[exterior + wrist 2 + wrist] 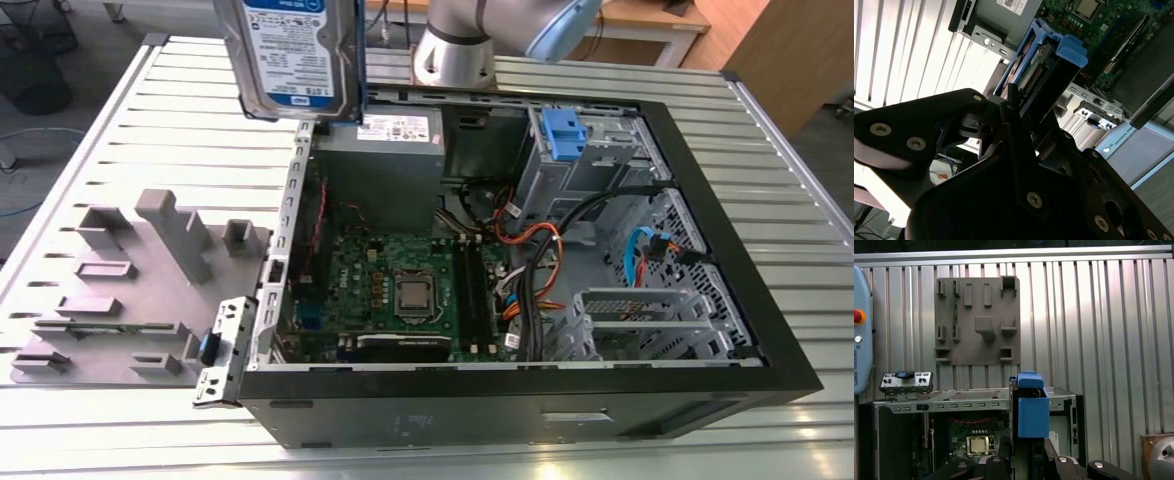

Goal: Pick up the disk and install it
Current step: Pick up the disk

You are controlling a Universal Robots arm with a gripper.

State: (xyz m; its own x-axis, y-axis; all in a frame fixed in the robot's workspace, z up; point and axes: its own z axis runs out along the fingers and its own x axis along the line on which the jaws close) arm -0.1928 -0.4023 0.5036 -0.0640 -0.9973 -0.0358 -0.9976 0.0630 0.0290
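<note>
The gripper (1019,107) has its black fingers (1010,97) drawn in tight, pinching the upper end of the disk (300,55). The disk hangs in the air over the far corner of the open computer case (747,330) on the exterior view's left. It stands upright with its long axis vertical, its label facing near and its blue bracket (1033,412) end pointing up toward the gripper.

A white-and-blue label (280,40) covers the disk (302,62) at the top of the exterior view, left of centre; its print cannot be read. A white sticker (398,127) on the grey metal box (380,170) below is likewise illegible. In the first wrist view, 1 line of small print runs along a grey-blue panel (863,290) bearing a red button (858,316).
</note>
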